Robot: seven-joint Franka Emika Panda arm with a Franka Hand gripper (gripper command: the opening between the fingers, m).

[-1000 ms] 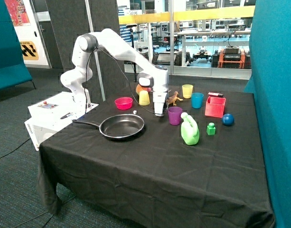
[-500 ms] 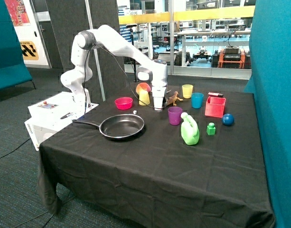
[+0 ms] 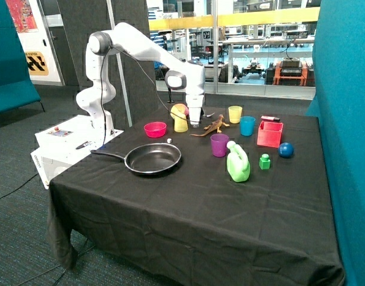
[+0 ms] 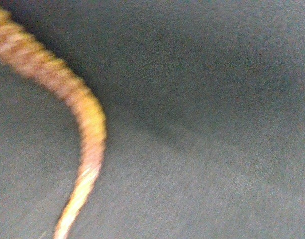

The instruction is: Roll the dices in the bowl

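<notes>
The magenta-pink bowl [image 3: 155, 128] stands on the black cloth beyond the frying pan. One tiny white die [image 3: 169, 140] lies on the cloth between the bowl and the pan; I see no other die. My gripper [image 3: 195, 123] hangs above the table beside the upside-down yellow cup [image 3: 181, 123], to the side of the bowl and apart from the die. The wrist view holds only black cloth and the striped orange tail of a toy lizard [image 4: 85, 117]; neither bowl nor die appears there.
A black frying pan [image 3: 152, 158] sits near the front. A toy lizard [image 3: 215, 126], purple cup [image 3: 219, 145], green jug [image 3: 237, 164], green block [image 3: 264, 161], blue ball [image 3: 286, 149], red box [image 3: 270, 133], blue cup [image 3: 247, 126] and yellow cup [image 3: 234, 114] fill the far side.
My gripper has risen from the cloth next to the purple cup and moved back toward the upside-down yellow cup. The toy lizard now shows in full.
</notes>
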